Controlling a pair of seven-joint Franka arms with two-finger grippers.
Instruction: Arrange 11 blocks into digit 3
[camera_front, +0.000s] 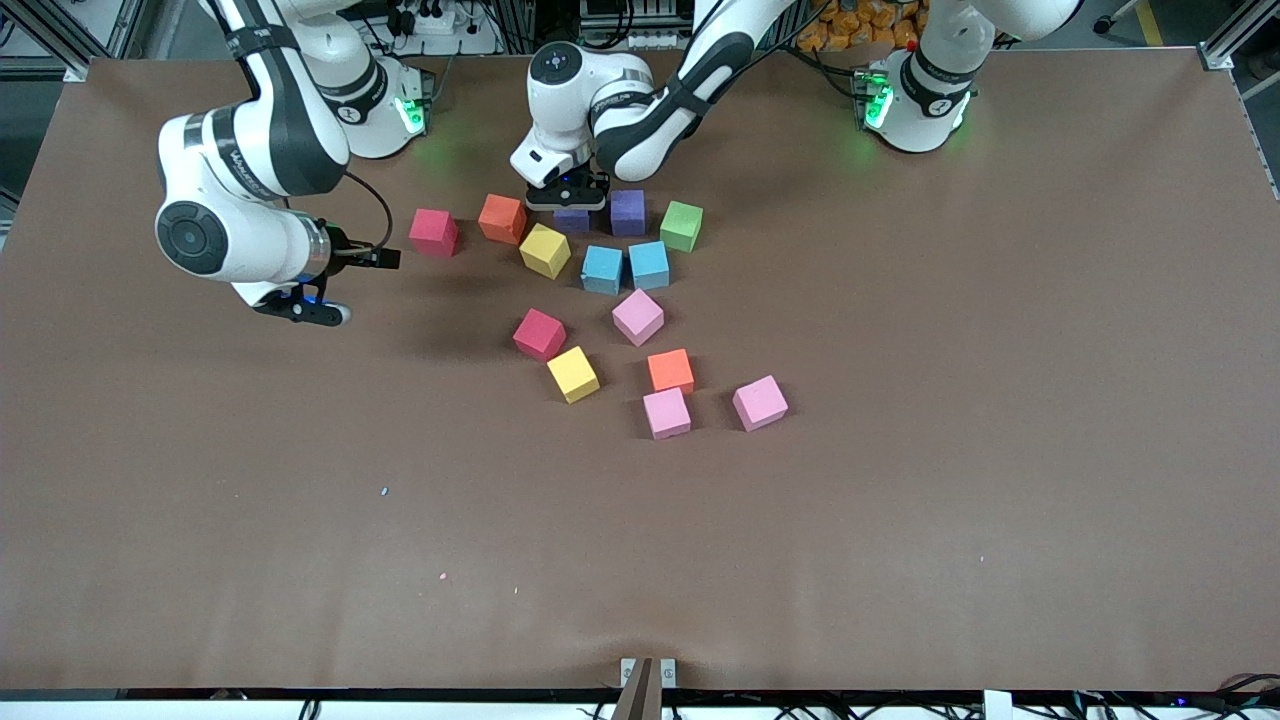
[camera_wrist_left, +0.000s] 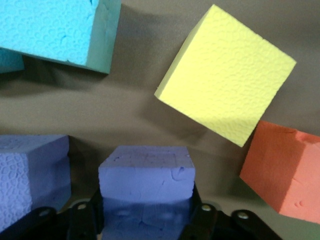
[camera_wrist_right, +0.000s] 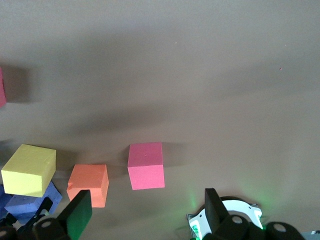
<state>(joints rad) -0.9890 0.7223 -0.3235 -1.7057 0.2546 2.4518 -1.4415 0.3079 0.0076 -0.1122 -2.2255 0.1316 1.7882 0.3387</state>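
Several blocks lie in a loose cluster mid-table. My left gripper is down on a purple block that rests on the table, with a finger against each of its sides. Beside it sit a second purple block, a yellow block, an orange block and a blue block. My right gripper hangs open and empty over bare table toward the right arm's end, apart from the red block.
Also in the cluster are a green block and a second blue one. Nearer the front camera lie a pink block, a red block, a yellow block, an orange block and two more pink blocks. Brown table surrounds them.
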